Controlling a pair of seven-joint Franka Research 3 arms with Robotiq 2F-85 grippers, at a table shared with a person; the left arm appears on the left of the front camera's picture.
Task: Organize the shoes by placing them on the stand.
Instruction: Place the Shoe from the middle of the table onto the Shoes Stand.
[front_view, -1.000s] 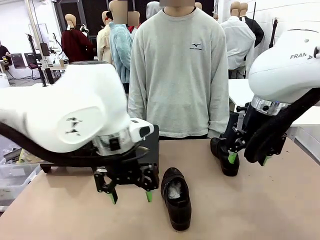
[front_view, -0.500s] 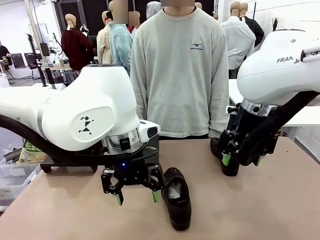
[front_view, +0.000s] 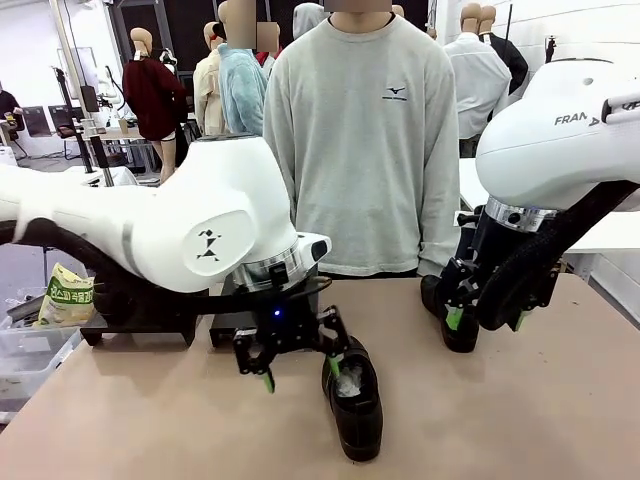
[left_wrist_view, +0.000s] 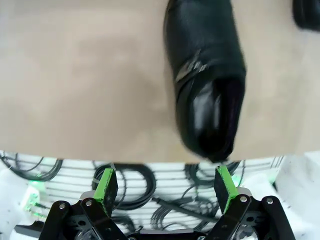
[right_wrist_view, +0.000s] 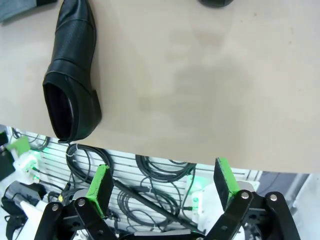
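Your left gripper (front_view: 300, 372), fingers spread, has slid right to the near shoe (front_view: 355, 410) on the table (front_view: 150, 420); grasp likely next. Your right gripper (front_view: 487, 320), also spread, hangs by the far shoe (front_view: 462, 338), contact unclear.

Left tool (front_view: 300, 373), right tool (front_view: 487, 319): jaws apart
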